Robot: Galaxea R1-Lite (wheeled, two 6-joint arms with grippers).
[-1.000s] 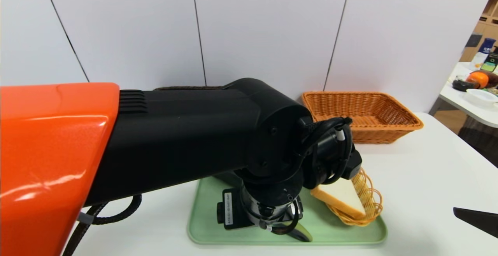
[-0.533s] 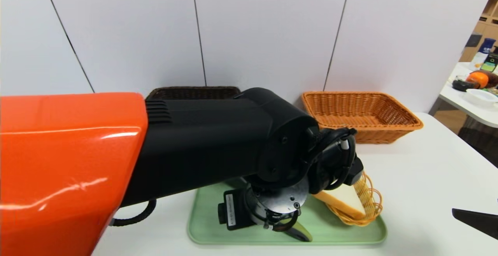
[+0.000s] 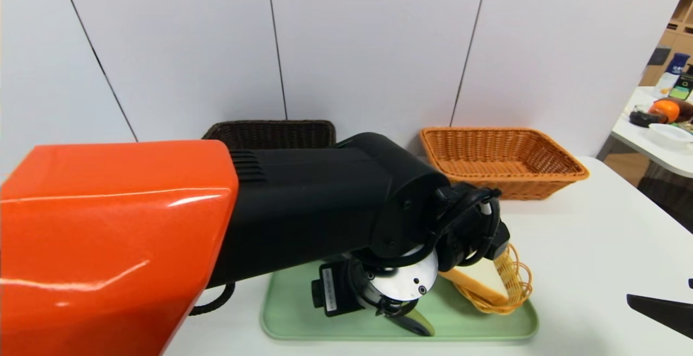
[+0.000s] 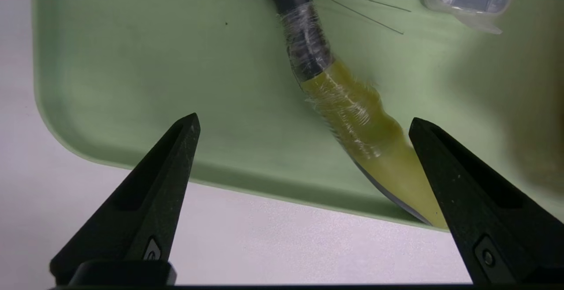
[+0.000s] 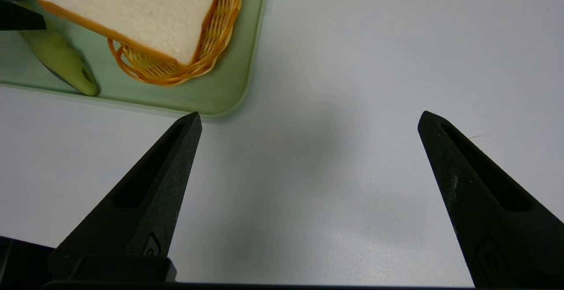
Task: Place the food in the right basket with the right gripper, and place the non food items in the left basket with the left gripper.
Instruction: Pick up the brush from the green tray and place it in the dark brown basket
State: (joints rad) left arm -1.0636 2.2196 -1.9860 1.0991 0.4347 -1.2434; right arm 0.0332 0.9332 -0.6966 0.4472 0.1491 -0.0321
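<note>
— What sort of place is this?

— It looks like a lab or office workroom set up for robot trials, not a home. Take the white table [image 3: 595, 269] as the landmark: right behind it runs a plain wall of large white panels [image 3: 368, 42] with thin dark seams.

— Anything else pointing that way?

— Off to the right of that table stands a second white table [image 3: 649, 145] cluttered with a bottle [image 3: 675, 65], a white bowl [image 3: 670, 133] and an orange object, and beyond it light wooden shelving [image 3: 683, 26]. On the white table itself sit staged props: a pale green tray [image 3: 292, 312] and two wicker baskets at the back.
</note>
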